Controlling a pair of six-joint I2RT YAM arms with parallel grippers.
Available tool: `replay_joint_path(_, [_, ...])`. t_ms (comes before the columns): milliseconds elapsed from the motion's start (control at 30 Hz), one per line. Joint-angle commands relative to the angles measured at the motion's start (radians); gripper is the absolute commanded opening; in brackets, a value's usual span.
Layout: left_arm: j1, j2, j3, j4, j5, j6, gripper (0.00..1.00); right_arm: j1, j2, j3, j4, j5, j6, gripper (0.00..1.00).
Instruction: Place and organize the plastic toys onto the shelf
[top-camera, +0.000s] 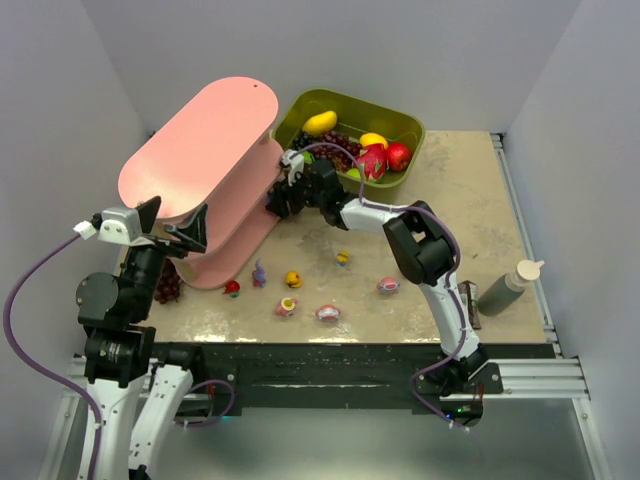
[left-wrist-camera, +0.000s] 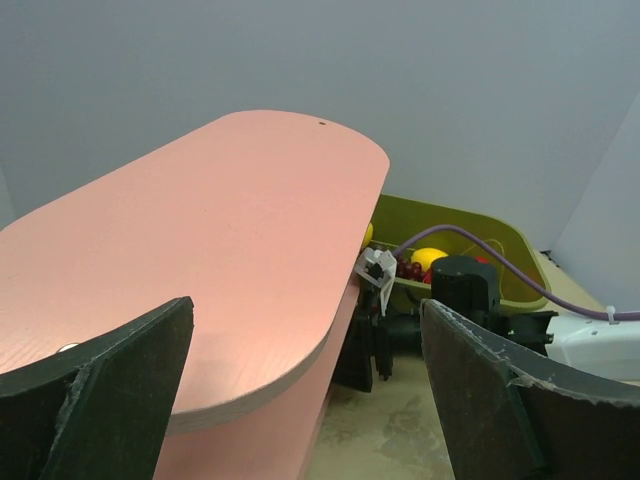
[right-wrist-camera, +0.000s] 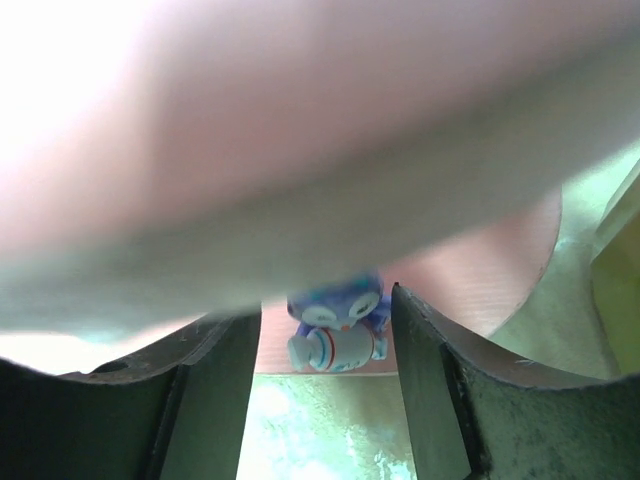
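Note:
The pink three-tier shelf (top-camera: 200, 140) stands at the back left; its top board fills the left wrist view (left-wrist-camera: 200, 220). My right gripper (top-camera: 278, 203) reaches between the tiers at the shelf's right end. In the right wrist view its jaws (right-wrist-camera: 325, 305) stand open around a blue penguin toy (right-wrist-camera: 335, 320) resting on a pink board (right-wrist-camera: 480, 280), with a gap at the left finger. Several toys lie on the table: red (top-camera: 232, 288), purple (top-camera: 259, 273), yellow (top-camera: 293, 279), pink (top-camera: 388, 285). My left gripper (top-camera: 172, 225) is open and empty, raised beside the shelf's near end (left-wrist-camera: 305, 320).
An olive-green bin (top-camera: 400, 125) of larger fruits stands to the right of the shelf's far end, also in the left wrist view (left-wrist-camera: 470, 225). A dark red grape bunch (top-camera: 167, 285) lies by the left arm. A squeeze bottle (top-camera: 510, 287) stands at the right near edge.

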Motion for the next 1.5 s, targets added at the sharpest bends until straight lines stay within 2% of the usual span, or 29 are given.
replay_joint_path(0, [0.012,0.009,0.002,0.03,-0.009,-0.018,0.99,-0.003,-0.087,-0.039,0.073,-0.015,0.039,0.59])
replay_joint_path(267, [0.013,0.003,0.002,0.031,-0.011,-0.018,0.99,-0.003,-0.184,-0.151,0.169,-0.004,0.063,0.64])
replay_joint_path(500, [0.013,0.0,0.002,0.03,-0.012,-0.02,0.99,-0.003,-0.293,-0.255,0.166,0.014,0.057,0.67])
replay_joint_path(700, [0.013,-0.014,-0.007,0.025,-0.015,-0.029,1.0,-0.001,-0.455,-0.429,0.168,0.019,0.053,0.68])
replay_joint_path(800, [0.013,-0.019,-0.016,0.02,-0.022,-0.035,1.0,0.002,-0.549,-0.525,0.177,-0.036,0.043,0.68])
replay_joint_path(900, [0.013,-0.028,-0.027,0.016,-0.019,-0.04,1.0,0.018,-0.639,-0.605,0.175,-0.101,-0.001,0.7])
replay_joint_path(1000, [0.013,-0.046,-0.048,0.02,-0.008,-0.04,1.0,0.083,-0.704,-0.647,0.134,-0.093,-0.08,0.75])
replay_joint_path(1133, [0.013,-0.068,-0.068,0.039,0.004,-0.037,1.0,0.227,-0.707,-0.632,0.015,0.032,-0.19,0.77])
replay_joint_path(1467, [0.013,-0.103,-0.085,0.065,0.027,-0.035,0.99,0.272,-0.58,-0.61,-0.004,-0.015,-0.312,0.77])
